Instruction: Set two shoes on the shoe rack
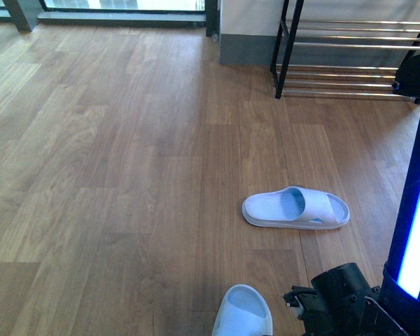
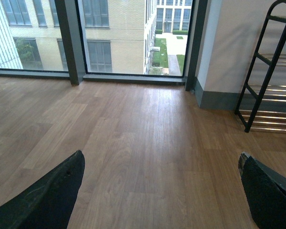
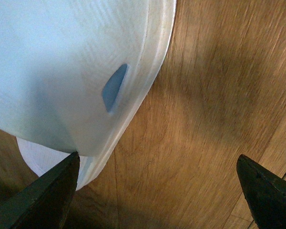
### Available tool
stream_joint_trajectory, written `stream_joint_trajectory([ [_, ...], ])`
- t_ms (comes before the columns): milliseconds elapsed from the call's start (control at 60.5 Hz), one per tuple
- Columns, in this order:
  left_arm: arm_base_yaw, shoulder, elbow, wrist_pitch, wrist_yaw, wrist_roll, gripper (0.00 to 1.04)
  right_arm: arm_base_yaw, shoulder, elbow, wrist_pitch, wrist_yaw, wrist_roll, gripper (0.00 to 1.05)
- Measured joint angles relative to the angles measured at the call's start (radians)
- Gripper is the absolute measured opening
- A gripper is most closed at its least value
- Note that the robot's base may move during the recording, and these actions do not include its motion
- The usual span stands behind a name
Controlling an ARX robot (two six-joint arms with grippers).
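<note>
Two pale blue slides lie on the wood floor [image 1: 126, 175]. The far slide [image 1: 295, 208] rests sole-down and crosswise to the robot. It is whole in the front view and well apart from the rack [image 1: 350, 56]. The near slide [image 1: 243, 311] lies close in front of the robot, and the picture's lower edge cuts off all but one rounded end.

The right arm [image 1: 336, 294] reaches in low, just beside the near slide. In the right wrist view the right hand [image 3: 157, 157] is over that slide's rim [image 3: 71, 71], pointing down at the floor. Its two fingers are spread wide and grasp nothing. One finger [image 3: 43, 200] is at the slide's edge, but whether it touches cannot be told. The other finger is over bare boards.

The left hand [image 2: 160, 155] is held above the floor, aimed across it toward the window [image 2: 119, 33]. It is released, its two fingers far apart with only floor between them.

There is one rack, standing by the wall at the far right. The front view crops its top and right end, and a black robot part covers some of its bars. The left wrist view shows only its arched side frame [image 2: 260, 71] and the bar ends.
</note>
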Motion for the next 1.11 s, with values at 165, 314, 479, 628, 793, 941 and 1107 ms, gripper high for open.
stream_joint_trajectory([
  [165, 0.0, 0.0, 0.0, 0.0, 0.0, 0.0, 0.95, 0.0, -0.031, -0.016, -0.011, -0.018, -0.018, 0.95],
  [314, 0.0, 0.0, 0.0, 0.0, 0.0, 0.0, 0.95, 0.043, -0.035, 0.01, -0.025, -0.04, -0.001, 0.95],
  [479, 0.0, 0.0, 0.0, 0.0, 0.0, 0.0, 0.95, 0.129, -0.006, 0.059, -0.01, -0.02, 0.064, 0.95],
  [628, 0.0, 0.0, 0.0, 0.0, 0.0, 0.0, 0.95, 0.159, 0.069, 0.123, 0.064, 0.082, 0.127, 0.95],
  [793, 0.0, 0.0, 0.0, 0.0, 0.0, 0.0, 0.95, 0.163, 0.097, 0.161, 0.068, 0.141, 0.165, 0.86],
  [941, 0.0, 0.0, 0.0, 0.0, 0.0, 0.0, 0.95, 0.16, 0.107, 0.162, 0.084, 0.19, 0.166, 0.56],
  [1107, 0.0, 0.0, 0.0, 0.0, 0.0, 0.0, 0.95, 0.118, 0.108, 0.151, 0.142, 0.219, 0.135, 0.32],
])
